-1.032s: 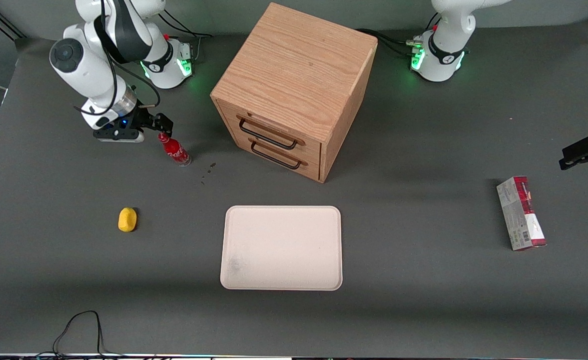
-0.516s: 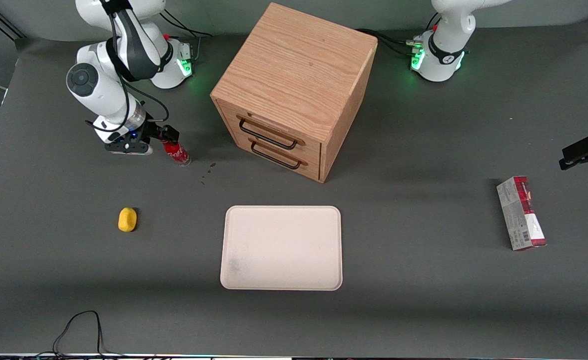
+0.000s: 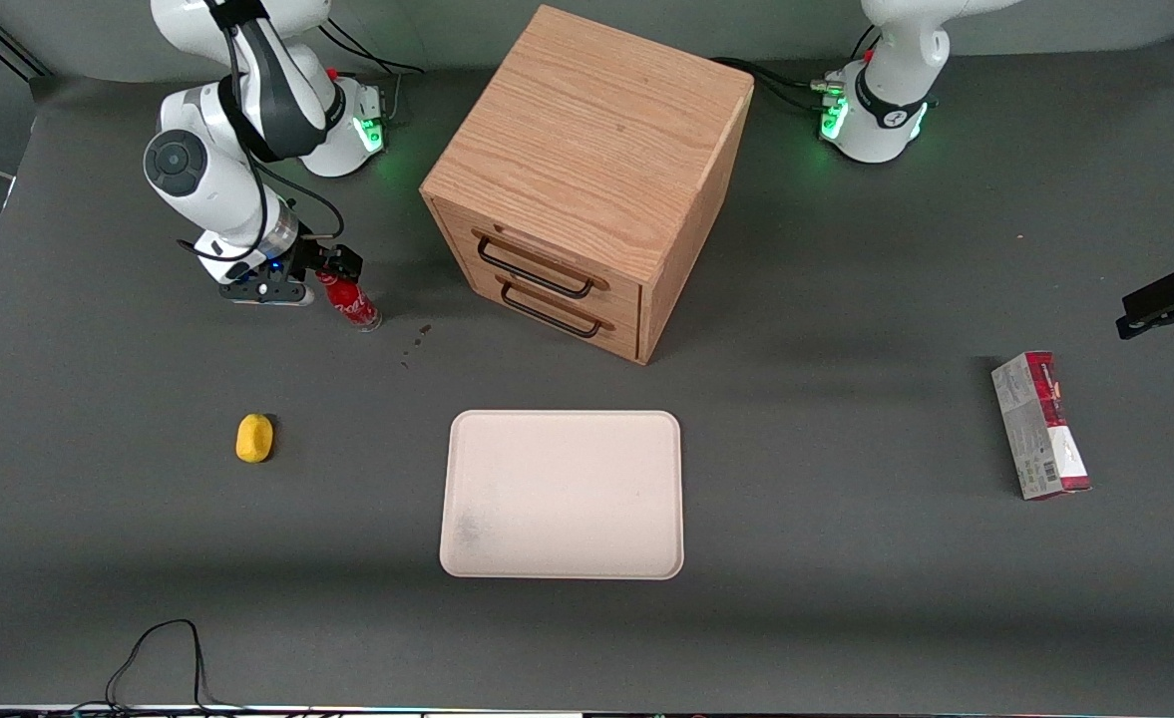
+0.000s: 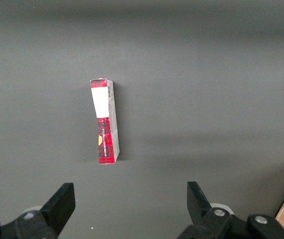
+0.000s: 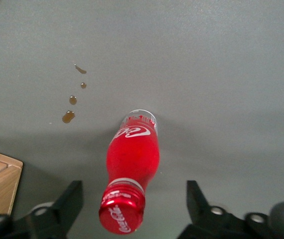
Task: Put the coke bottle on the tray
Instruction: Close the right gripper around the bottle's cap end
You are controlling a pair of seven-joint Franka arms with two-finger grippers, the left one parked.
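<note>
While the coke bottle point(image 3: 351, 301) stands upright on the table point(image 3: 846, 598) near the working arm's end, the gripper point(image 3: 330, 267) sits at its cap, fingers apart.

Front view: tray point(image 3: 562, 495) lies nearer the camera, well apart, with open table between; the wooden drawer cabinet point(image 3: 587, 179) and yellow thing point(image 3: 254, 438) flank that path. Right wrist view: the cap sits between the spread fingers point(image 5: 68, 201), so I'd close here, at this height. Small brown drips point(image 5: 69, 116) lie just beside the bottle.
</note>
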